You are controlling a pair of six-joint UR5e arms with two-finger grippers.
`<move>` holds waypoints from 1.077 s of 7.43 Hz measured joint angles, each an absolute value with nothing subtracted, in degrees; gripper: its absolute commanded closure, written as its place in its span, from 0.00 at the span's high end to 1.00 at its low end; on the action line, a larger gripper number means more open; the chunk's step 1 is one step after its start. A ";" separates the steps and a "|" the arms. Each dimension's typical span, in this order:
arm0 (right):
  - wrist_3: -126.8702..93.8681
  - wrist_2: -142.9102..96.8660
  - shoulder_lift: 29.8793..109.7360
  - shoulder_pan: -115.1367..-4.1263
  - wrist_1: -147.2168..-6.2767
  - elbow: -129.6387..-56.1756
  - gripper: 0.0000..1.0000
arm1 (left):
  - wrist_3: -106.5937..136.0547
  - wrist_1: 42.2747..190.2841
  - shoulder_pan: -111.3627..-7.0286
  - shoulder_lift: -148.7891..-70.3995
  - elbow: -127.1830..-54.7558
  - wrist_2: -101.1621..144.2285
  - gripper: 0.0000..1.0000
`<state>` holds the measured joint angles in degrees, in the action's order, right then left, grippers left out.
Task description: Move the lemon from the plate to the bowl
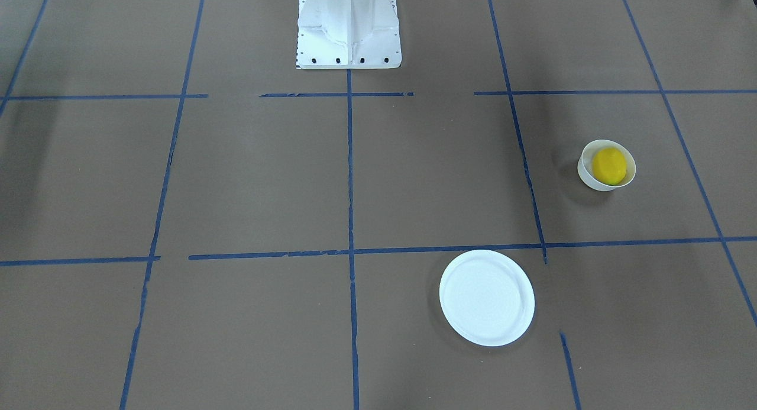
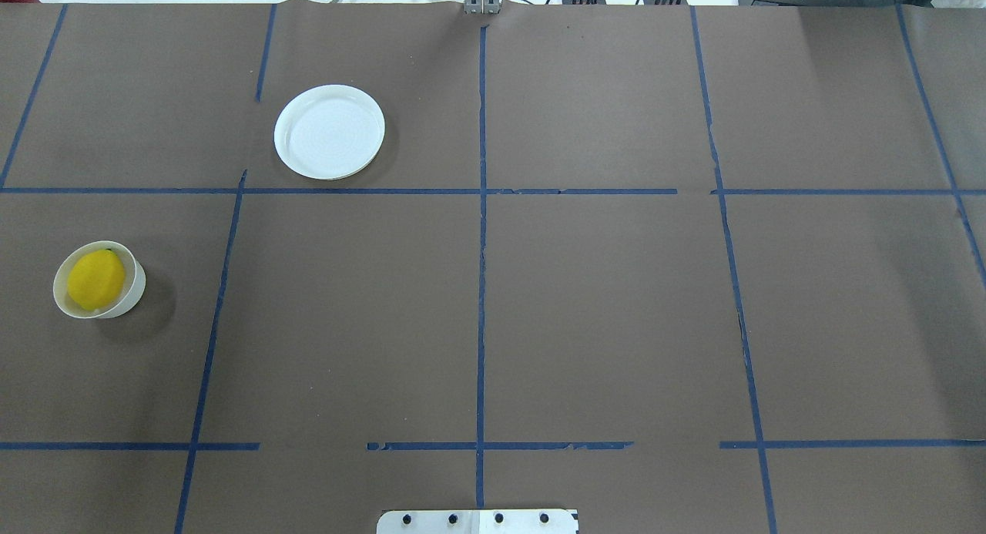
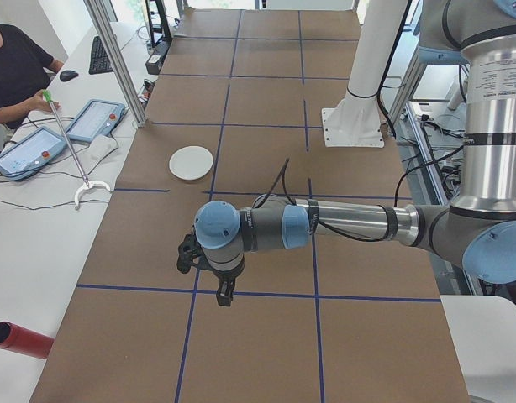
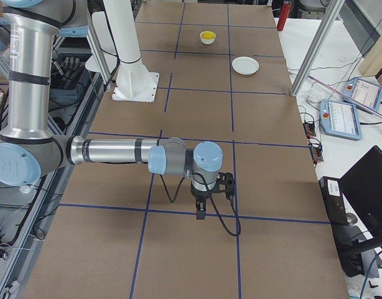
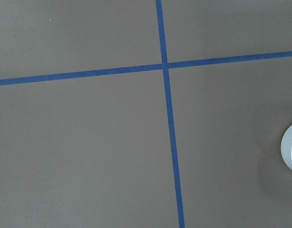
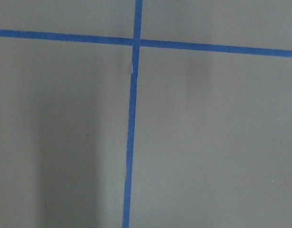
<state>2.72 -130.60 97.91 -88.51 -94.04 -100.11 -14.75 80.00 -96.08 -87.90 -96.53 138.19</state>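
Observation:
The yellow lemon [image 2: 95, 280] lies inside the small white bowl [image 2: 132, 297] on the table's left side; it also shows in the front view [image 1: 609, 165], in the bowl [image 1: 586, 174]. The flat white plate [image 2: 330, 132] is bare and stands farther out [image 1: 487, 297]. The bowl's rim [image 5: 288, 151] enters the left wrist view at its right edge. My left gripper [image 3: 226, 295] hangs above the table near the bowl's area; I cannot tell whether it is open or shut. My right gripper [image 4: 201, 212] hangs over the table's right side; I cannot tell its state either.
Blue tape lines [image 2: 481, 287] divide the brown table into squares. The white robot base [image 1: 349, 28] stands at the table's near middle edge. An operator [image 3: 14, 71] sits at a side desk with tablets. A red cylinder [image 3: 18, 340] lies on that desk.

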 measured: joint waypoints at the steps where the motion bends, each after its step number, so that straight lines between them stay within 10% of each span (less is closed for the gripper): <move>1: 2.73 -130.61 97.91 -88.51 -94.04 -100.11 1.00 | -14.68 79.99 -96.06 -88.23 -96.33 138.21 1.00; 8: 2.73 -130.61 97.91 -88.51 -94.04 -100.11 1.00 | -14.53 80.07 -95.45 -89.08 -95.06 134.07 1.00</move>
